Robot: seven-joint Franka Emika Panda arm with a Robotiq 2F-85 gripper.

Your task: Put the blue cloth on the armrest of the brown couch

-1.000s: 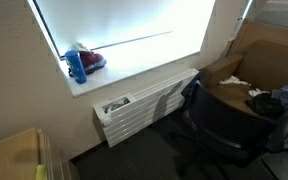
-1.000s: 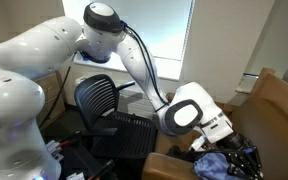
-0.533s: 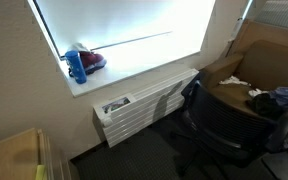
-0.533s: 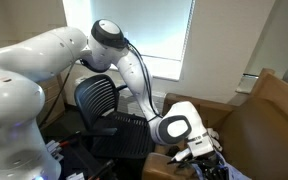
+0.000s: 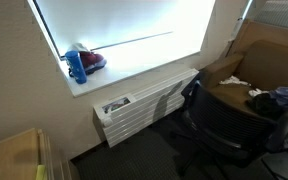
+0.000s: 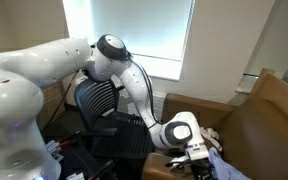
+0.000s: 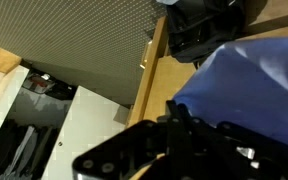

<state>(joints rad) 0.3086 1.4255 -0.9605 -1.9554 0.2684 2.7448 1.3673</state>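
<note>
In the wrist view, the blue cloth [image 7: 252, 80] spreads smooth from the gripper's fingertips, on the brown couch [image 6: 269, 115]. The jaws are shut; whether they are pinching fabric cannot be determined. The cloth is judged light, soft and limp, best pinched at a raised fold; against the earlier frame, the arm has dropped lower toward it.

The cloth [image 7: 254, 90] is plain blue and the couch [image 6: 274, 120] brown. The arm [image 6: 34, 75] is white, the office chair [image 6: 99, 100] black mesh. A bottle [image 5: 77, 68] is blue, the object [image 5: 94, 60] beside it red.
</note>
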